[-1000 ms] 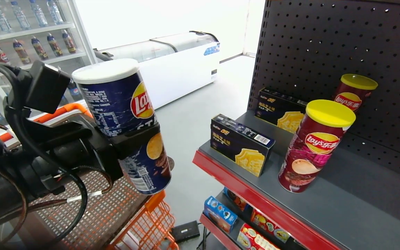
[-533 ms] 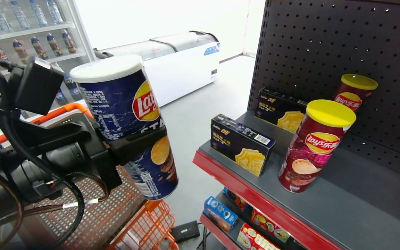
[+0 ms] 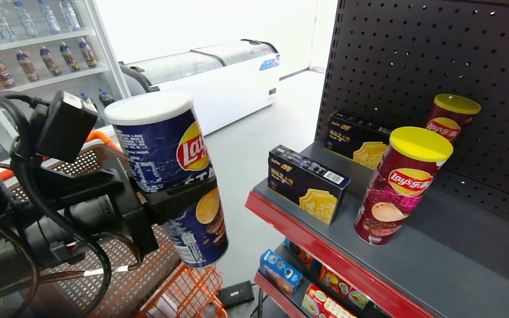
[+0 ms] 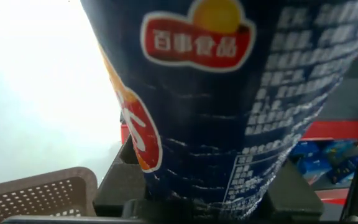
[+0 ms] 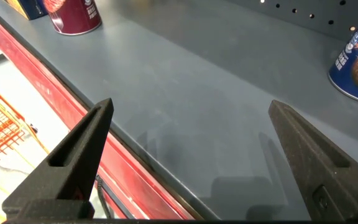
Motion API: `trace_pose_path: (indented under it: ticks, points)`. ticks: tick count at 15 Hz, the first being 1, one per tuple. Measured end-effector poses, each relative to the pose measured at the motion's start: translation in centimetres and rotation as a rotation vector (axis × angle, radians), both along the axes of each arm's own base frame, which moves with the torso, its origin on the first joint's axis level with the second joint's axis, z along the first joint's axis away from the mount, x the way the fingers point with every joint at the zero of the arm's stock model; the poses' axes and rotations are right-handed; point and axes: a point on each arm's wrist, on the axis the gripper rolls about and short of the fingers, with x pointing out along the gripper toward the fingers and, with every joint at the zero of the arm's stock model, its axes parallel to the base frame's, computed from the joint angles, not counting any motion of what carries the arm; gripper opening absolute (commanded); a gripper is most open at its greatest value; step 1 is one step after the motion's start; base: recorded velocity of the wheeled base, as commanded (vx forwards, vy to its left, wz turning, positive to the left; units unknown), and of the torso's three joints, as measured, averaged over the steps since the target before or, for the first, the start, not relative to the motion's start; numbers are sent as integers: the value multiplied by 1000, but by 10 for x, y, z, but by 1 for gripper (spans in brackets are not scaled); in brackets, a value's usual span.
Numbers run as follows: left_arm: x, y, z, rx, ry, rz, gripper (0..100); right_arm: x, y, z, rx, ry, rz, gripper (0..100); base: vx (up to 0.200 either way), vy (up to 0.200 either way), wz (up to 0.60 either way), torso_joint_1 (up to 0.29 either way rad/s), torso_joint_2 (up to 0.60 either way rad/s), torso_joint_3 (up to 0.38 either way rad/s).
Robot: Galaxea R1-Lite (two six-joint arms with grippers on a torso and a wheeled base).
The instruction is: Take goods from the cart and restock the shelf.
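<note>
The left gripper (image 3: 178, 198) is clamped around the middle of a blue chip can (image 3: 161, 145). The can is held in the air, white lid uppermost, left of the shelf (image 3: 435, 260) and level with it. An orange cart (image 3: 117, 282) sits lower, also left of the shelf. Dark boxes (image 3: 307, 183) and red cans (image 3: 402, 185) with yellow lids stand on the shelf. The right gripper (image 5: 191, 112) hovers over the shelf's grey board, jaws wide apart and holding nothing.

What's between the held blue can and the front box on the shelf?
Head view: only open air over bare floor separates the blue can from the front box; nothing blocks.
</note>
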Motion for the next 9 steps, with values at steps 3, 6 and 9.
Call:
trace_pose_path:
  ticks: [3, 6, 9]
  points:
    - [0, -6, -4, 12, 15, -39, 0, 0, 0, 0, -1, 1, 0, 100, 0, 0, 0, 0, 0, 0]
    - [-5, -14, -6, 19, 22, -81, 0, 0, 0, 0, -1, 1, 0, 100, 0, 0, 0, 0, 0, 0]
    - [-9, -17, -12, 37, 27, -102, 0, 0, 0, 0, 0, 1, 1, 100, 0, 0, 0, 0, 0, 0]
